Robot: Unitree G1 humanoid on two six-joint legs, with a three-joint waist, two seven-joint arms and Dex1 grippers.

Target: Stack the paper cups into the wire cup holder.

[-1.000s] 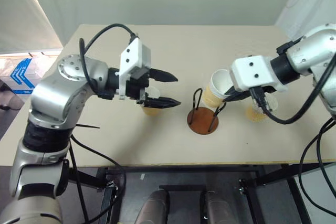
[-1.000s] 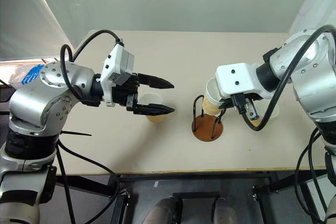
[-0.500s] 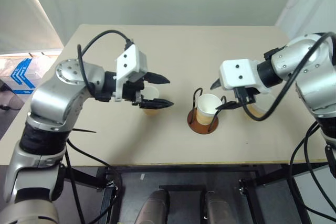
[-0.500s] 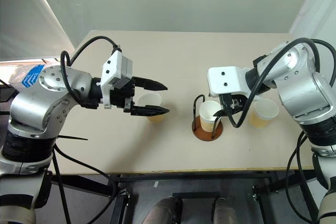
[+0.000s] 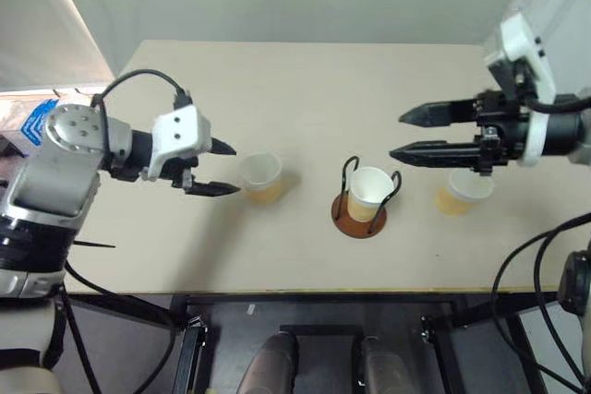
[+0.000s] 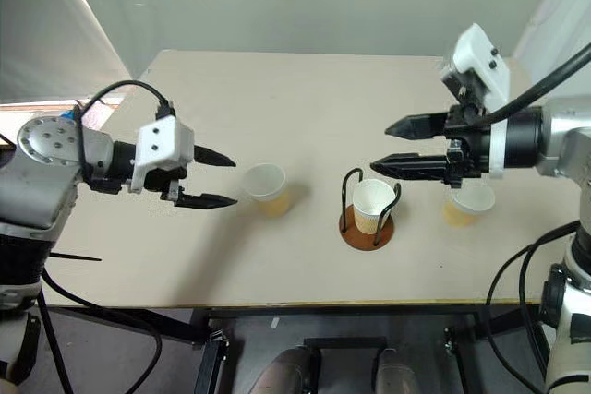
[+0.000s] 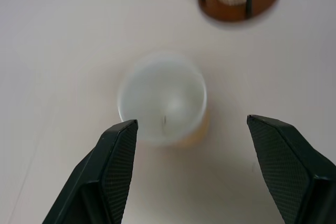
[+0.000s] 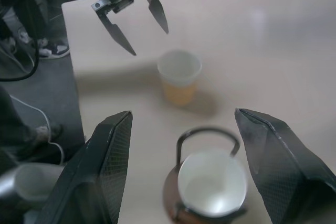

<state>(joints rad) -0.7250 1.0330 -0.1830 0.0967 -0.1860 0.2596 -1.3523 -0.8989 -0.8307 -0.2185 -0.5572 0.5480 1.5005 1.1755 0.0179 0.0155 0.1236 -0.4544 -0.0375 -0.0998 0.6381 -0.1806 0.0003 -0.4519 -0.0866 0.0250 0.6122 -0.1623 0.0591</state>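
Note:
One paper cup (image 5: 369, 189) stands upright inside the wire cup holder (image 5: 358, 220), between its two black loops at the table's middle. A second paper cup (image 5: 260, 177) stands to its left, and a third (image 5: 462, 193) to its right. My left gripper (image 5: 228, 169) hovers open just left of the second cup, pointing at it; the left wrist view shows that cup (image 7: 163, 100) ahead of the black fingers (image 7: 113, 171). My right gripper (image 5: 399, 136) hangs open and empty above the table, up and right of the holder, partly over the third cup.
The beige table (image 5: 305, 80) has bare room behind the cups and in front of them up to its near edge (image 5: 305, 291). A blue-and-white box (image 5: 35, 120) lies on the floor beyond the left edge.
The right gripper let the cup down into the holder, opened and drew back up to the right. The left gripper pulled away to the left of its cup, still open.

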